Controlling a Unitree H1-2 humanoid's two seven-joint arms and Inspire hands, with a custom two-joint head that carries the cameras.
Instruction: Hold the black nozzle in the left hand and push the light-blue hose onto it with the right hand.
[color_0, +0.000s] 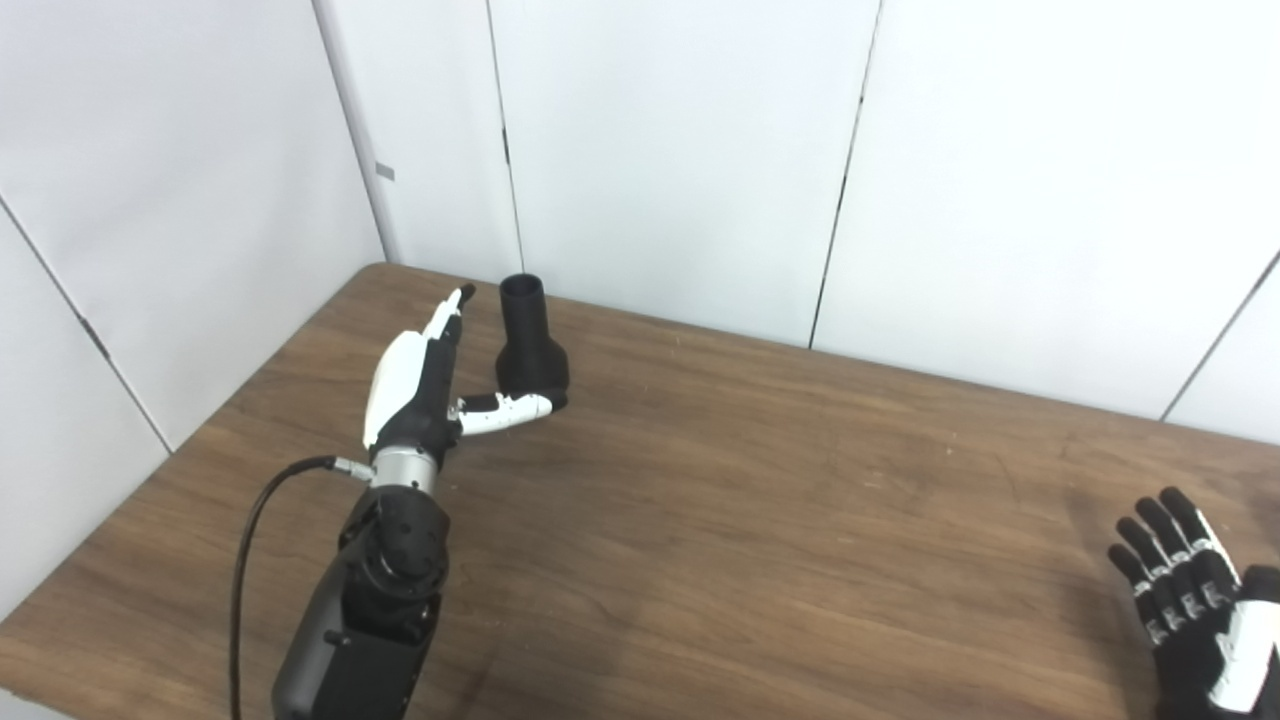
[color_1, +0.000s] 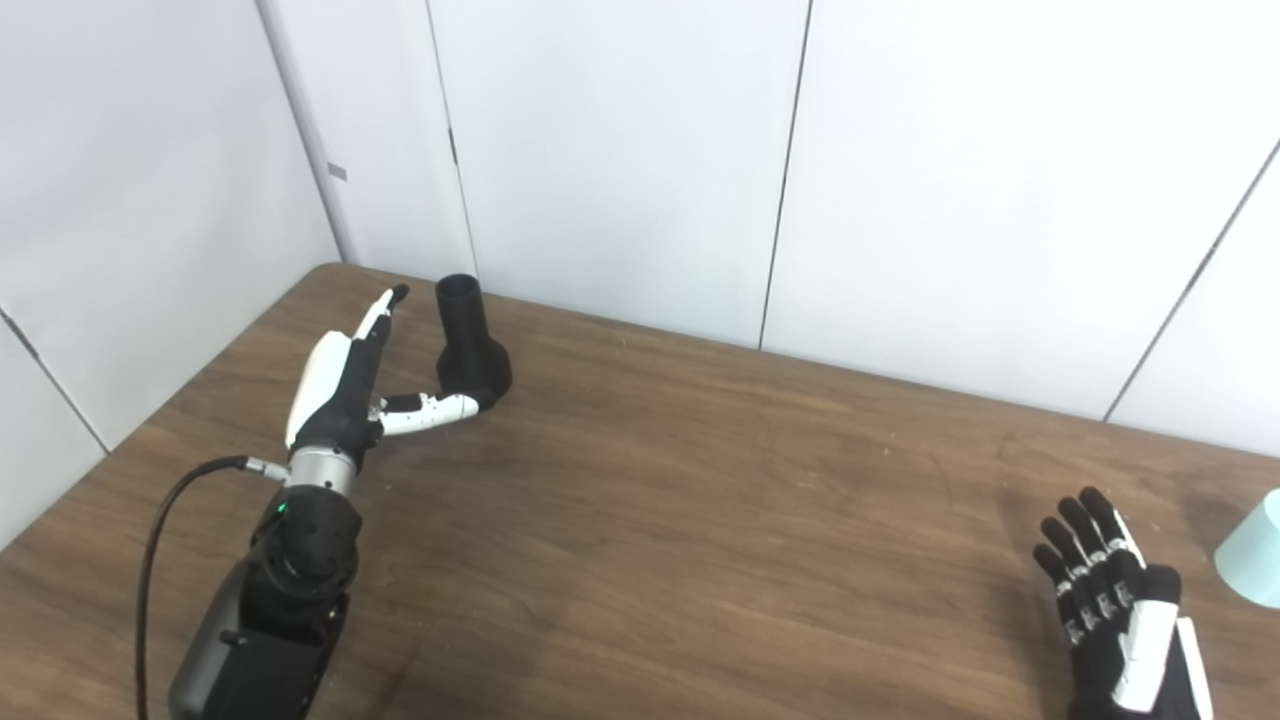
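**Even, soft light with a slightly hazy picture**

Both views are bright and evenly lit, with no hard glare. The white wall panels (color_0: 660, 150) look washed out towards 12 o'clock. Shadows on the wooden table (color_1: 700, 520) are faint and diffuse. The black nozzle (color_0: 528, 345) shows little surface detail. Edges are mildly soft overall, and the wall seams lean outward near the frame sides.

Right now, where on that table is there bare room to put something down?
The wide middle of the table is bare, between the left hand and the right hand. It is crowded only at the far left corner, around the black nozzle, and by the light-blue hose.
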